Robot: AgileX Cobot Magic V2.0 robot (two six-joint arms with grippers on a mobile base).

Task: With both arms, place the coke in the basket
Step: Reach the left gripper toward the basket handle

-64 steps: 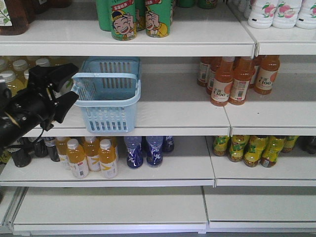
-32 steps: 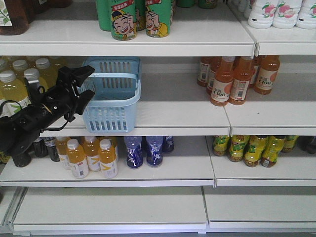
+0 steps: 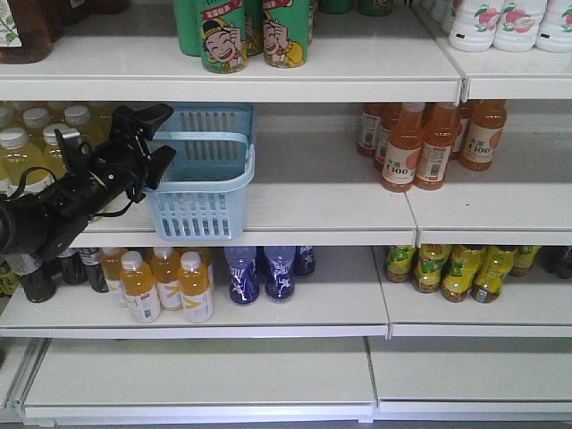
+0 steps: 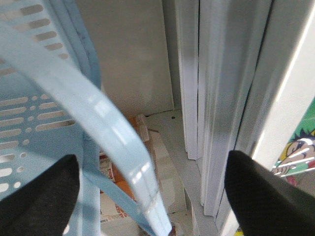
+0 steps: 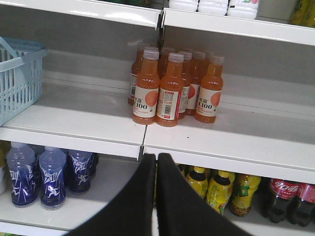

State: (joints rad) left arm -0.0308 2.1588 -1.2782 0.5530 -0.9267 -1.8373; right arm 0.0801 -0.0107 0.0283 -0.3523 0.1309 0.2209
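The pale blue basket [image 3: 207,179] stands on the middle shelf, its handle [image 3: 198,138] lying across the top. My left gripper [image 3: 158,141] is at the basket's left rim, open. In the left wrist view the handle band [image 4: 115,135] runs between the two black fingertips [image 4: 37,196], and I cannot tell whether it touches either one. My right gripper [image 5: 156,158] is shut on nothing, in front of the shelf edge. Two coke bottles [image 5: 282,195] with red labels stand on the lower shelf at the far right of the right wrist view. The basket's corner [image 5: 17,78] shows at that view's left.
Orange drink bottles [image 3: 420,143] cluster on the middle shelf to the right of the basket. Below stand yellow-orange bottles [image 3: 165,284], blue bottles [image 3: 261,273] and yellow-green bottles [image 3: 456,270]. Green cans [image 3: 243,34] stand on the top shelf. Pale yellow bottles [image 3: 27,147] crowd behind my left arm.
My left arm has swung right and downward from the shelf's left end to the basket's left rim, and its open fingers now straddle the handle.
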